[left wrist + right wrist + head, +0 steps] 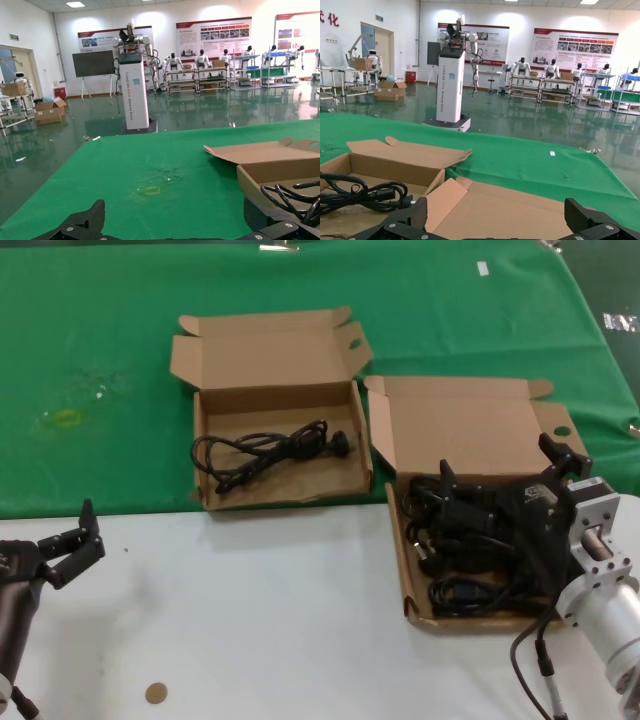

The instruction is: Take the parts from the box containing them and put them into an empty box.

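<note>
The larger low-walled box stands on the right and holds several coiled black cables. My right gripper hovers open and empty over those cables. In the right wrist view my right gripper is spread wide above this box's smooth lid. The smaller taller-walled box stands to the left with one black cable in it. This box and its cable also show in the right wrist view. My left gripper is open and empty at the near left.
A green cloth covers the far half of the table, with a yellow mark on it. The near half is a white tabletop with a small brown disc. The left wrist view shows the smaller box.
</note>
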Tool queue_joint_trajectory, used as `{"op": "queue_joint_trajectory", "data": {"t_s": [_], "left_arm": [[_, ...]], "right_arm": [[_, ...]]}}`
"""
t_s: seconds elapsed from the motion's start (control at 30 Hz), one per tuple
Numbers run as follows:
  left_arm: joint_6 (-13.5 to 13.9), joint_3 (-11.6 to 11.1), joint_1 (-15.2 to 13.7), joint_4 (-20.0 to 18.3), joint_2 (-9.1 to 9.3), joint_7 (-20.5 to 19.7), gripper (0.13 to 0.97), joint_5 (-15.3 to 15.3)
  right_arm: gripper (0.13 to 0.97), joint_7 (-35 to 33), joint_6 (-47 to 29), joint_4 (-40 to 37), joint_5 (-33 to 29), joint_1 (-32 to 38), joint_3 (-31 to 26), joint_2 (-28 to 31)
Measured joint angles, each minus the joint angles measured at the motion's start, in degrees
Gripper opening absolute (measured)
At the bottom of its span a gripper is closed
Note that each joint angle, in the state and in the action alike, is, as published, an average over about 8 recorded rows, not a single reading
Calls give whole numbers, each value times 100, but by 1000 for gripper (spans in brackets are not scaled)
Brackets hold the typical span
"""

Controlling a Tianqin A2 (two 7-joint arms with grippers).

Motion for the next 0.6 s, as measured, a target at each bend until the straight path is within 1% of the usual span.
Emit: {"op": "queue_joint_trajectory", "data": {"t_s": [0.6], "left_arm": [[0,0,0,0,0,0,966,0]], "right_arm": [[966,0,0,0,0,0,0,0]]}}
